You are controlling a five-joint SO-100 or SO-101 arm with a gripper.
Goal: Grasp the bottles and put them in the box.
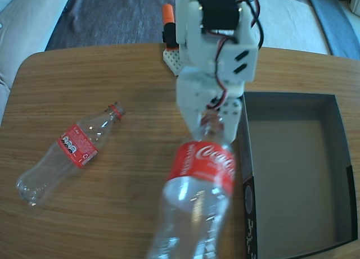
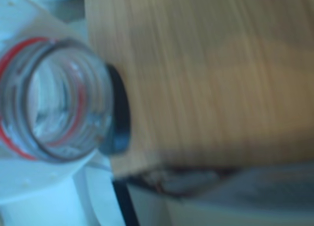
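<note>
1. Tool point(image 1: 211, 117): the white arm's tool is clamped on the neck of one bottle point(image 1: 199, 186), which hangs tilted off the counter point(image 1: 129, 73) with its base toward the camera in the fixed view.
2. Wrist view: the open, capless mouth of the held bottle point(image 2: 54, 101) sits between the white fingers point(image 2: 29, 20); the picture is blurred.
3. Held bottle location: just beside the box's near-left wall, outside the box point(image 1: 337, 158).
4. Second bottle point(image 1: 73, 152): lying on its side on the wooden counter, well left of the box in the fixed view, neck pointing up-right.
5. Box: dark grey interior holds no bottle; it rests on the counter's right part.
</note>
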